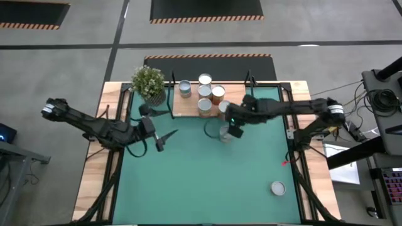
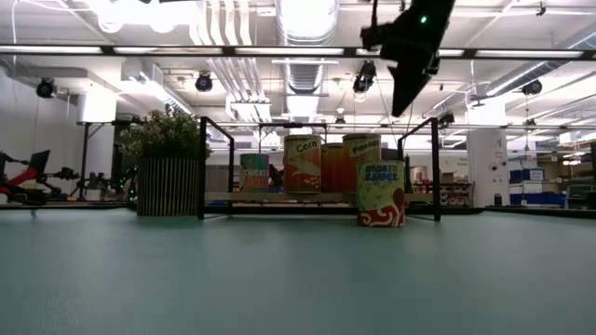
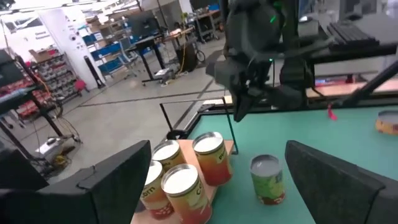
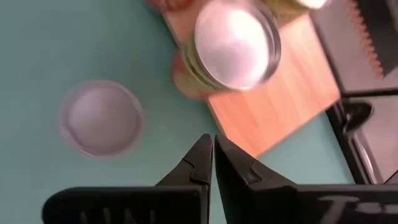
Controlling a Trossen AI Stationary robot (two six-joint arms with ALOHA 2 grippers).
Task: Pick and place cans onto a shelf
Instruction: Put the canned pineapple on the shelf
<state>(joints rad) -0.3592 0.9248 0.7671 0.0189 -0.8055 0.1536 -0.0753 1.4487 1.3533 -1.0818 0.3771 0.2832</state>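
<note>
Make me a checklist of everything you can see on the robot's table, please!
Surface: green mat on a pale wooden table.
Job's things: six cans on the shelf; a green-labelled can standing on the mat just in front of it; another can far off near the mat's right front corner.
Clutter: potted plant beside the shelf.
Grippers: left gripper open, over the mat, holding nothing; right gripper shut and empty, raised above the green-labelled can.
Cables: bundle off the table's right side.
Surroundings: workshop with racks and desks; no people seen.
</note>
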